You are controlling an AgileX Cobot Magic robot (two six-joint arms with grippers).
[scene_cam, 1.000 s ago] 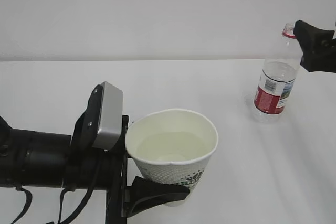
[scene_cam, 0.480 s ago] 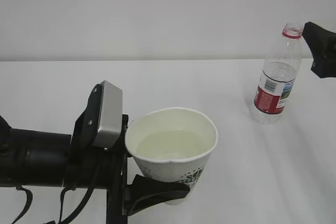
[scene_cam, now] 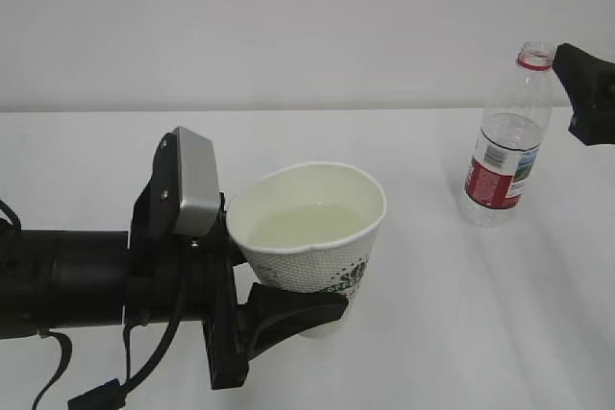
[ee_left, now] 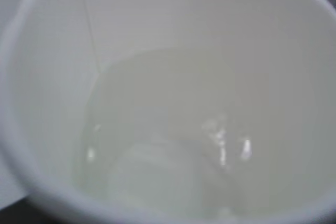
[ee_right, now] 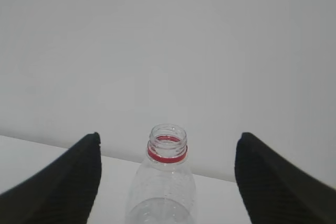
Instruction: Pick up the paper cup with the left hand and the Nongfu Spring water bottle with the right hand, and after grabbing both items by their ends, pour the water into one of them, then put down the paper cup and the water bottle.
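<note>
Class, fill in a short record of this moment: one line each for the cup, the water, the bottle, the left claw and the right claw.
paper cup: held above the table, upright, slightly tilted
water: pale pool in the cup
water bottle: standing upright on the table, uncapped, not held
left claw: closed around the cup's lower body
right claw: open, fingers either side of the bottle's neck, apart from it

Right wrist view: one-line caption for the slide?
Open right pincer backed off the uncapped, upright water bottle, its fingers clear on both sides.
</note>
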